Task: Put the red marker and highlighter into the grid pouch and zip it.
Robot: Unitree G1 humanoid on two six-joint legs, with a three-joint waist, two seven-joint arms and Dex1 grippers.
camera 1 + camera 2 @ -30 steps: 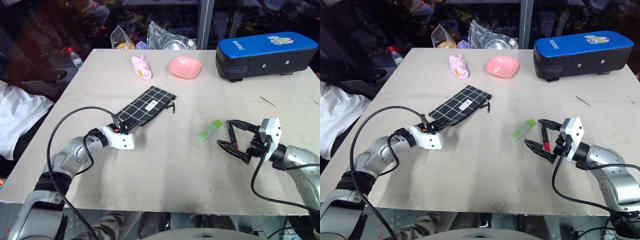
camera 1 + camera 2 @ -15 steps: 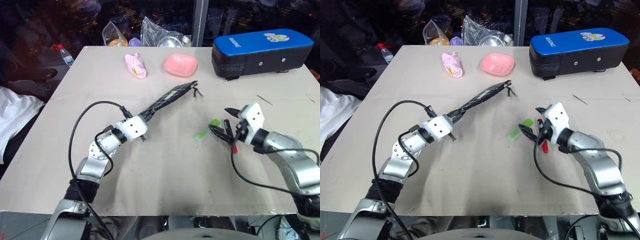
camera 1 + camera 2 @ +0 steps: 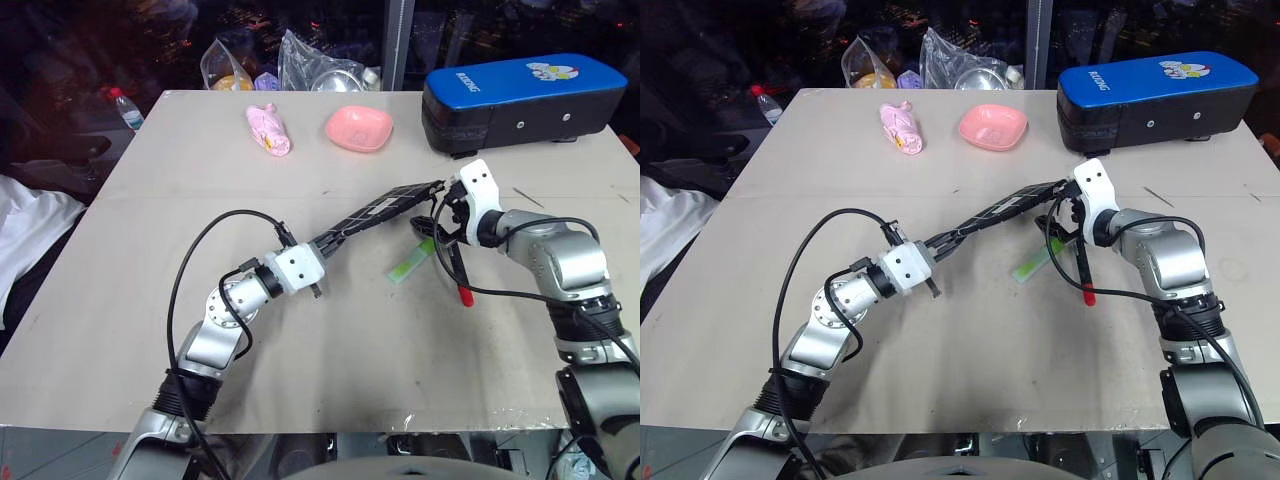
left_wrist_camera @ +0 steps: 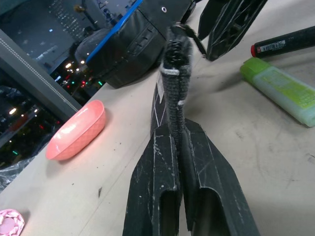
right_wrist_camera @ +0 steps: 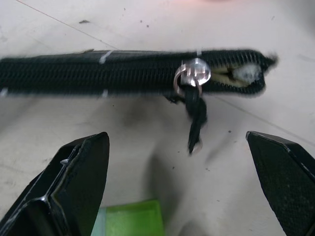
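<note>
My left gripper (image 3: 325, 248) is shut on the near end of the grid pouch (image 3: 385, 210), holding it on its edge above the table. The pouch runs up and to the right toward my right gripper (image 3: 437, 215). That gripper stands open at the pouch's far end, facing the zipper pull (image 5: 193, 73) with a finger on each side and touching nothing. The zipper there gapes slightly past the pull. The light-green highlighter (image 3: 413, 262) lies on the table below the pouch's far end. The red marker (image 3: 458, 272) lies just to its right, under my right wrist.
A big blue-and-black case (image 3: 525, 95) stands at the back right. A pink bowl (image 3: 358, 130) and a pink wrapped item (image 3: 268, 130) sit at the back middle. Plastic bags (image 3: 320, 72) and a bottle (image 3: 125, 108) lie past the far edge.
My left gripper has swung the pouch up and to the right, rolling it from flat onto its edge. My right gripper has reached forward to the pouch's zipper end. Marker and highlighter stayed put.
</note>
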